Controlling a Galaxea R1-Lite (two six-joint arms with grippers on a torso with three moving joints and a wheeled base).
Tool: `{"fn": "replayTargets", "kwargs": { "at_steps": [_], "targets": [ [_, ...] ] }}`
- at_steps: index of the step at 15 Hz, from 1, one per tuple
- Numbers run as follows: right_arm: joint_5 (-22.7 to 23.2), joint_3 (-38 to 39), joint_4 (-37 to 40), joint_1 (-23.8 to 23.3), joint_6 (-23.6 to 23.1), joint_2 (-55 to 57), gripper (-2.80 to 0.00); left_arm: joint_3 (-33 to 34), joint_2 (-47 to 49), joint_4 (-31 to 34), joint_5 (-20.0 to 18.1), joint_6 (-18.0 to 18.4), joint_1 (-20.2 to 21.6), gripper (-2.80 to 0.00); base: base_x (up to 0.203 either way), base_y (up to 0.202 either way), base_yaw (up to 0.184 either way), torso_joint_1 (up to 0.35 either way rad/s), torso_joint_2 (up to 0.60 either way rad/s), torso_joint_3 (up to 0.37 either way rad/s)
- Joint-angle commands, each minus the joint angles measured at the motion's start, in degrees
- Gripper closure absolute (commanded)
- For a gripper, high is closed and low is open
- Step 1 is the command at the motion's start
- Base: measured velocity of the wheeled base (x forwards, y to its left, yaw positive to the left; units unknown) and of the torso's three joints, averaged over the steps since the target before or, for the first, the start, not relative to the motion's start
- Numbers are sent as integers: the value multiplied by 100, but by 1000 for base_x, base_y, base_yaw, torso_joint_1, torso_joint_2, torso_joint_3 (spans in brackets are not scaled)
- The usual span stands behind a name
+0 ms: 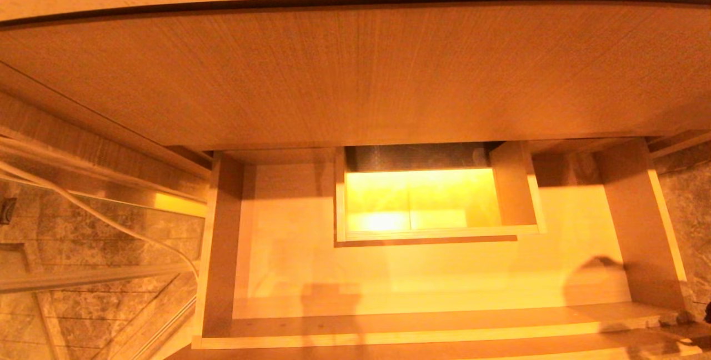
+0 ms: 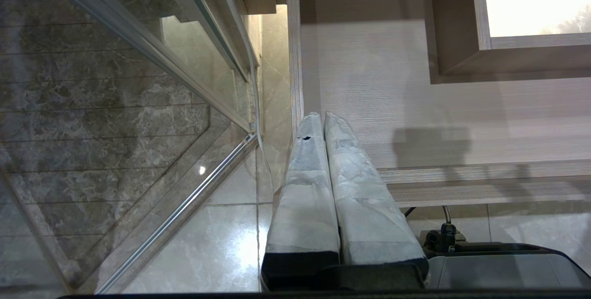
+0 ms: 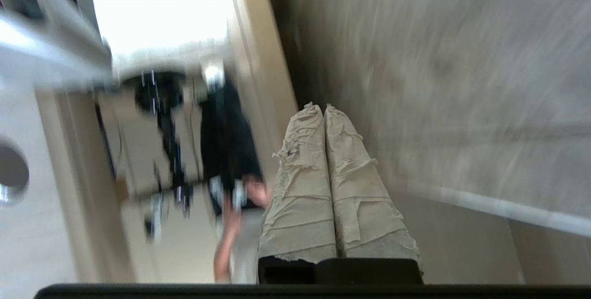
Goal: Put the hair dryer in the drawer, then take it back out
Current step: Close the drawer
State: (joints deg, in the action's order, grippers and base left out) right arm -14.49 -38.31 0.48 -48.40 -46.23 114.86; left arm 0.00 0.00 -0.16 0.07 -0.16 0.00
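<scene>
My head view glows under warm light, and the boxed cut-out [image 1: 416,201] at the back of the drawer [image 1: 422,276] glares brightest. Soft shadows fall across the drawer floor. Straight edges bow toward the corners. My right wrist view is smeared by motion blur, with a blown-out white patch [image 3: 157,8].

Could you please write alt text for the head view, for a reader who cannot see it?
A wide, shallow wooden drawer stands pulled open below a tall wood-grain panel, its pale floor bare, with no hair dryer in sight. A boxed rectangular cut-out sits at its mid-back. Glass panels and marbled tile lie to the robot's left, and neither gripper clearly appears.
</scene>
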Motion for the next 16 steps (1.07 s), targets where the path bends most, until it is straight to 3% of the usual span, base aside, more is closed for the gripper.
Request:
{"fn": "replayTargets", "kwargs": {
  "at_steps": [1,4,16],
  "targets": [
    [211,6,-165,75,-33,27,0,0,0,-2,1,-2,0,0,0,0,0,0,0,0],
    [594,0,-582,229,-20,76,0,0,0,-2,1,-2,0,0,0,0,0,0,0,0],
    [1282,-19,-1773,332,-32,-37,0,0,0,-2,1,-2,0,0,0,0,0,0,0,0]
  ]
}}
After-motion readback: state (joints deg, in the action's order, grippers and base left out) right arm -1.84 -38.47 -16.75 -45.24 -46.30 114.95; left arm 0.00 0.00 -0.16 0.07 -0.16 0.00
